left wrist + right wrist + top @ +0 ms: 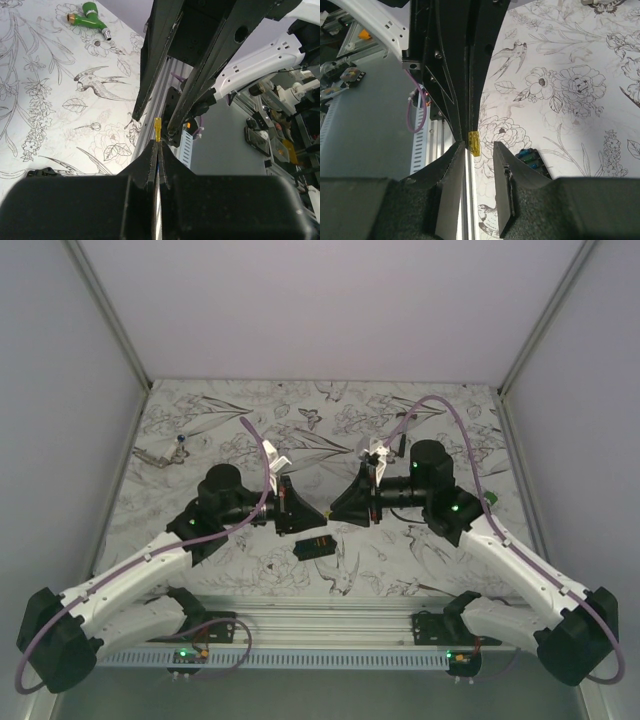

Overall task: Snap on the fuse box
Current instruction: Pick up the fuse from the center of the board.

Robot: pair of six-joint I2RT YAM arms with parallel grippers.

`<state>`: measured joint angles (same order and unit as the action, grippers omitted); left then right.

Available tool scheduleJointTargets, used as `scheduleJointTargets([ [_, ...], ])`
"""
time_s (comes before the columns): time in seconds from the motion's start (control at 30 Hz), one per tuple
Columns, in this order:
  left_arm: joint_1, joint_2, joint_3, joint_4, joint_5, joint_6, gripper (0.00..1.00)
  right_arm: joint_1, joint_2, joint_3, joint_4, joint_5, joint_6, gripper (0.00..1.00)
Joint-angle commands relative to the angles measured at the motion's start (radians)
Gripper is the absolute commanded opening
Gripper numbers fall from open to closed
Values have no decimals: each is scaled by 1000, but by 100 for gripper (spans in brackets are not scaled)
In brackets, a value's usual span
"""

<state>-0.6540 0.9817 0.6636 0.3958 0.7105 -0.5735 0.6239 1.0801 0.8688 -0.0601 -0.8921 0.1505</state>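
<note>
Your worktop (400,562) is white, covered in fine black line drawings of flowers, leaves, birds and butterflies. The fuse box (315,547) is black with tiny orange bits on one face; from the right wrist you see blue and green bits on it. Your left arm (130,575) and right arm (525,565) are white with black joints, each trailing a purple cable (455,415). The left end effector (156,145) and right end effector (477,147) are black. The small piece (157,129) is yellow. The green object (90,14) has a brass end and a silver tip.
</note>
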Motion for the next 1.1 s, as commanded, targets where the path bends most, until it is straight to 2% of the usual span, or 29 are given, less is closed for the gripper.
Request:
scheduleJointTargets([
  [0.0, 5, 5, 33, -10, 57, 33, 0, -8, 3, 55, -47, -56, -51, 34],
  [0.5, 2, 18, 48, -20, 62, 37, 0, -7, 47, 79, -77, -123, -81, 22],
  [0.77, 2, 32, 42, -22, 62, 37, 0, -9, 56, 80, -81, -132, -89, 0],
  [0.87, 2, 32, 29, -26, 43, 38, 0, -8, 56, 79, -88, -110, -93, 0],
  [0.93, 6, 27, 15, -38, 8, 40, 4, -9, 55, 81, -107, -68, -91, 0],
  [1.07, 17, 8, -23, -86, -82, 49, 21, -3, 53, 72, -151, 87, -63, 0],
])
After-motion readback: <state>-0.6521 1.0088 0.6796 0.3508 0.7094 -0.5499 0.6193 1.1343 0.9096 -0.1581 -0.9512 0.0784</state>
